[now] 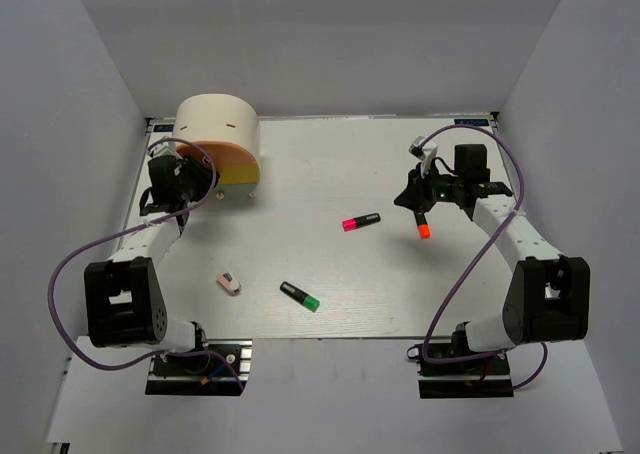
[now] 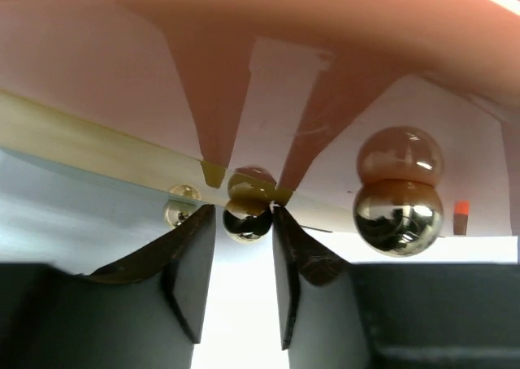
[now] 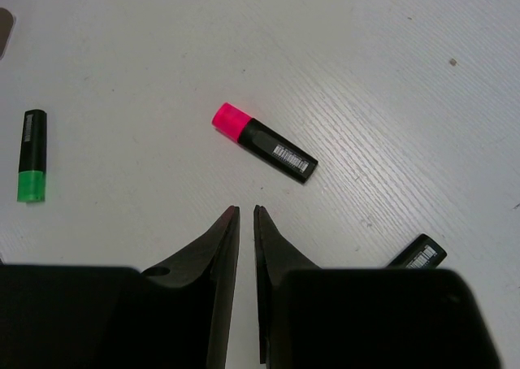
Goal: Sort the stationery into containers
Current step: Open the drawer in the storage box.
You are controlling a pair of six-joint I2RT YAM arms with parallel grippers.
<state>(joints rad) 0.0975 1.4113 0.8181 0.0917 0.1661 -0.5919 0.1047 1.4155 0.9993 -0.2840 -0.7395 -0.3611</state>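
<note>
The cream drum organizer (image 1: 218,122) stands at the back left, with its orange drawer (image 1: 222,156) above its yellow drawer (image 1: 236,177). My left gripper (image 1: 190,181) is at the drawers' left side. In the left wrist view its fingertips flank a small brass knob (image 2: 247,224), the left gripper (image 2: 244,210) nearly closed round it. My right gripper (image 3: 246,210) hovers narrow and empty, with the pink-capped highlighter (image 3: 264,142) lying ahead of it and the orange-capped highlighter (image 1: 424,226) just beside it. A green-capped highlighter (image 1: 300,296) and the eraser (image 1: 229,283) lie near the front.
A larger brass knob (image 2: 398,214) sits to the right of the left gripper's fingers and a smaller one (image 2: 182,208) to their left. White walls enclose the table on three sides. Cables loop from both arms over the table's sides.
</note>
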